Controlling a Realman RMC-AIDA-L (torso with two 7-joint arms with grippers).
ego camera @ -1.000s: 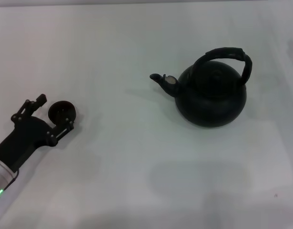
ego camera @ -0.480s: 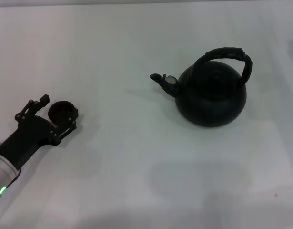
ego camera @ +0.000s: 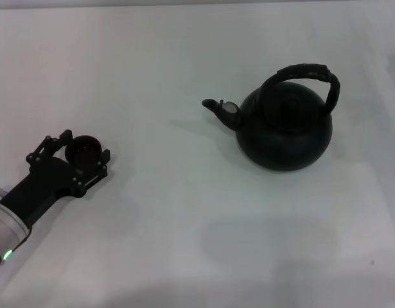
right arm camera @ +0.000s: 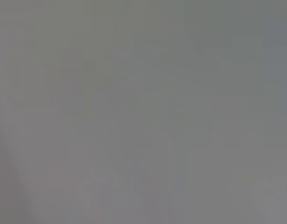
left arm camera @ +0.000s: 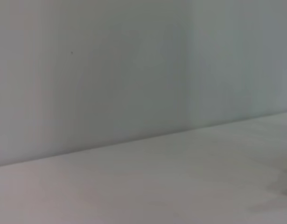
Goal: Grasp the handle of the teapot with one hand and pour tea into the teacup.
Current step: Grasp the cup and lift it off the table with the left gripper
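The teapot (ego camera: 286, 127) stands on the white table at the right in the head view, matte black and round. Its short spout (ego camera: 221, 109) points left, and its thick arched handle (ego camera: 306, 74) rises over its top. The tiny dark teacup (ego camera: 85, 151) sits at the left. My left gripper (ego camera: 86, 149) reaches in from the lower left, its two fingers open around the cup's sides. The right arm and gripper are out of view. The two wrist views show neither the teapot nor the cup.
The white table (ego camera: 184, 212) stretches between the cup and the teapot. The left wrist view shows only table surface (left arm camera: 157, 186) and a grey wall (left arm camera: 110, 70). The right wrist view shows plain grey.
My left gripper has moved forward around the teacup and its fingers have stayed wide open. The teapot has not moved.
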